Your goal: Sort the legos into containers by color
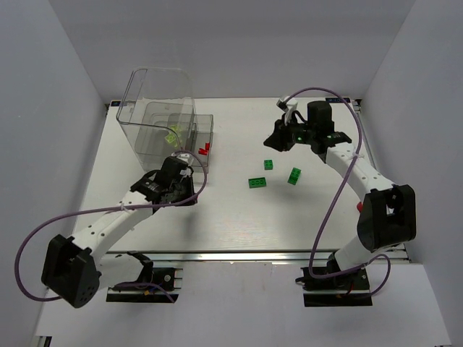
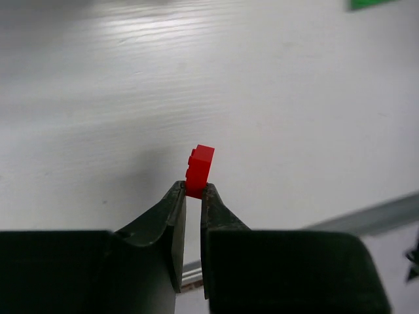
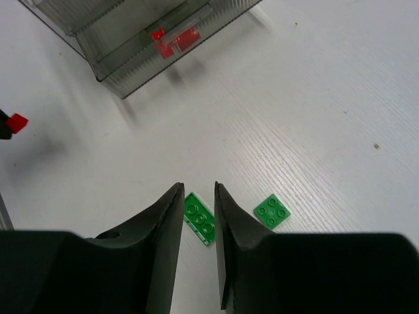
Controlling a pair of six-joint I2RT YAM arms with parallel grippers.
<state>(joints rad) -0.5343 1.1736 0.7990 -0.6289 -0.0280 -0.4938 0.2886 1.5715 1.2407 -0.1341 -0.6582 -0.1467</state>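
The bin (image 1: 155, 108) stands at the table's (image 1: 239, 217) far left with bricks (image 1: 204, 150) in its compartments; three loose bricks (image 1: 257, 182) lie on the table to its right

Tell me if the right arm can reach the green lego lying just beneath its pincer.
Probably yes. The right pincer hangs open above that green lego, with nothing between them; the neighbouring green lego lies apart to one side.

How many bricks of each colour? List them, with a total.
Green bricks: 3, on the table.
Red bricks: 3, one in the left gripper, apparently two in the bin.
Yellow-green bricks: 1 discernible, in the bin.
Total: 7.
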